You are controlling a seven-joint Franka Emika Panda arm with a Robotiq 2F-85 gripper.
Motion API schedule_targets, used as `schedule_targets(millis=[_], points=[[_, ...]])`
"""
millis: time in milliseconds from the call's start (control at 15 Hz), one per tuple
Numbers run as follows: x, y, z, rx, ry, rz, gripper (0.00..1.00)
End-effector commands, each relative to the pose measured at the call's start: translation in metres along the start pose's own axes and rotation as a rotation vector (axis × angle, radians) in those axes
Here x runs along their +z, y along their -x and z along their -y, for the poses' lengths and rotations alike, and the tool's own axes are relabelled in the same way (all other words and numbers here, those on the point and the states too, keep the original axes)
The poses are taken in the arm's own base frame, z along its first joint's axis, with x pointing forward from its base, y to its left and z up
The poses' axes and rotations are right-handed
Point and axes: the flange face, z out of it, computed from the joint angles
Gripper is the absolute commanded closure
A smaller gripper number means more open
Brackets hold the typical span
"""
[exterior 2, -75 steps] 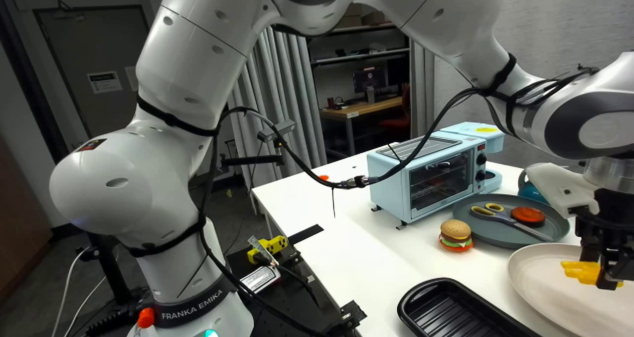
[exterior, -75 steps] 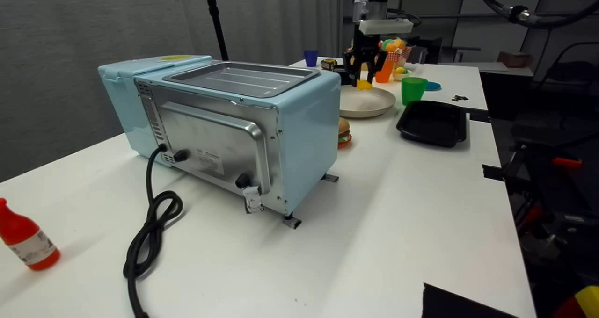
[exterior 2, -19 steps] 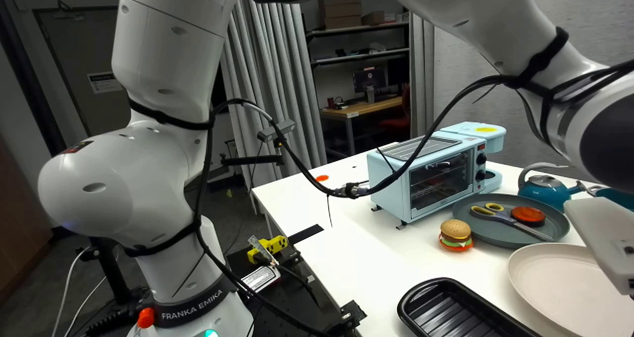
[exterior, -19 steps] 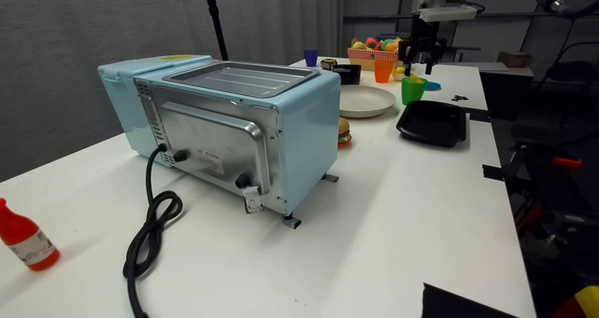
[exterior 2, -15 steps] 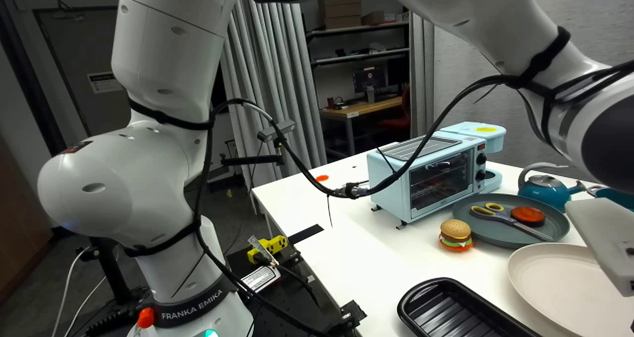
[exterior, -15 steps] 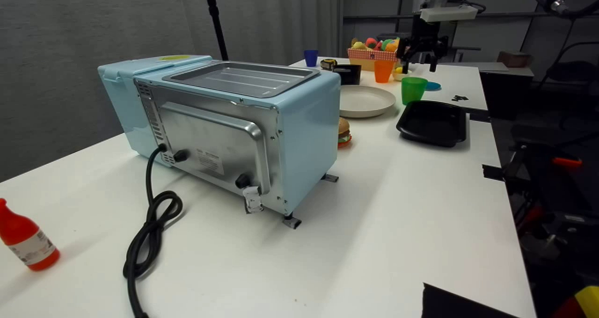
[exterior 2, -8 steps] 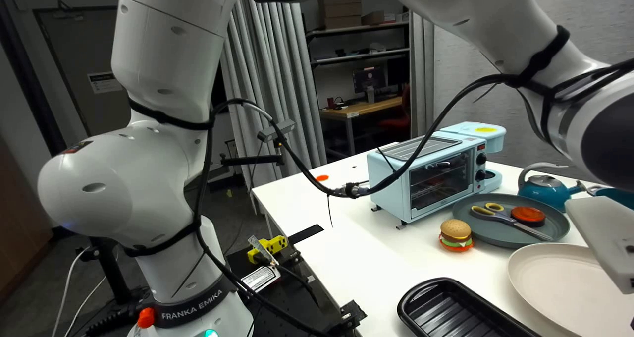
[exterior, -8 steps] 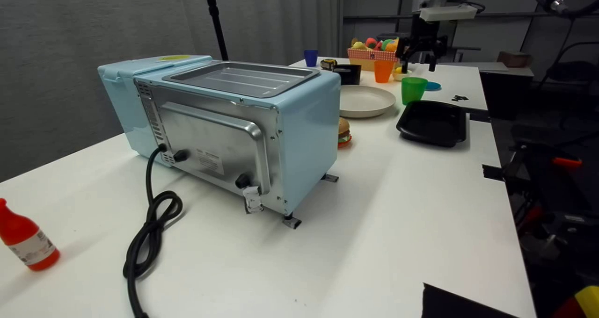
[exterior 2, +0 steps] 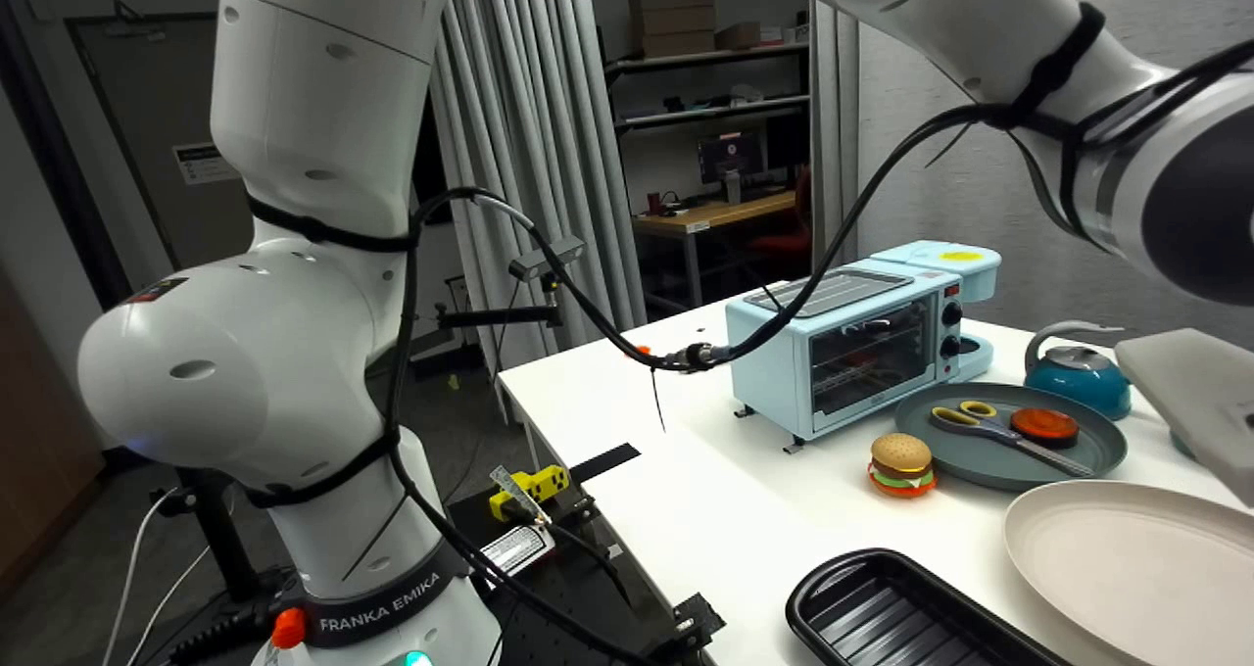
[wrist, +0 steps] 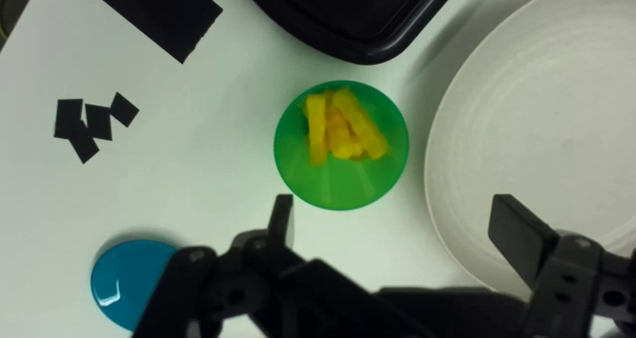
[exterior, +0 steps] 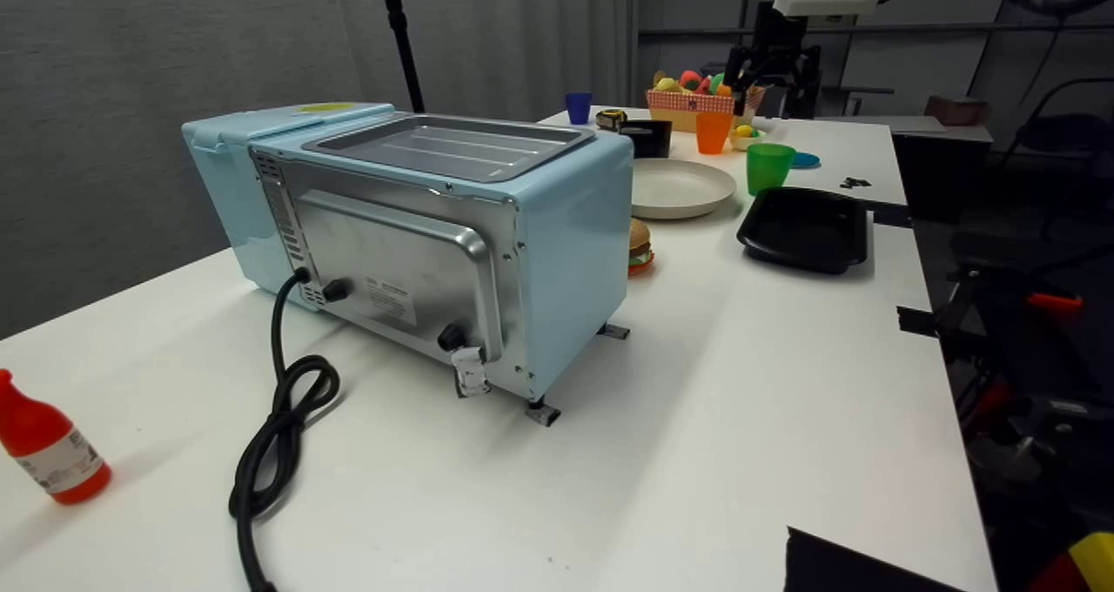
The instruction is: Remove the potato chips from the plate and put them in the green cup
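Piled inside the green cup (wrist: 343, 186), toward one side of it in the wrist view: potato chips (wrist: 340, 134), thick yellow sticks with blunt ends, overlapping at differing angles. Around them, the cup: bright green, round at the mouth, narrowing toward the base, upright on the table (wrist: 198, 194). Just beside it, with a slim gap between: the plate (wrist: 526, 144), cream-white, round, shallow, wider than the cup, lying flat.

The chips (wrist: 343, 131), clamped in the gripper (wrist: 394, 203) over the plate (wrist: 546, 129) earlier, now lie in the green cup (wrist: 343, 186). The gripper has let go — it stands spread wide — and has risen in the last half second.
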Motion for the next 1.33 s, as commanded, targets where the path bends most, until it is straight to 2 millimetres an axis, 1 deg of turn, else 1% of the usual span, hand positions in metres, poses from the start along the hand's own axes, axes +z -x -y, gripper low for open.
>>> schedule_targets(millis=[0,400,667,733,933,1267], points=[[-0.038,0.005,0.016,-0.047,-0.026,-0.047,0.00],[-0.082,0.012,0.044,-0.098,-0.055,-0.109,0.00],[-0.108,0.018,0.055,-0.125,-0.067,-0.145,0.00],[-0.093,0.007,0.055,-0.095,-0.063,-0.134,0.00],[-0.103,0.010,0.058,-0.102,-0.070,-0.149,0.00],[-0.103,0.010,0.057,-0.101,-0.070,-0.147,0.00]])
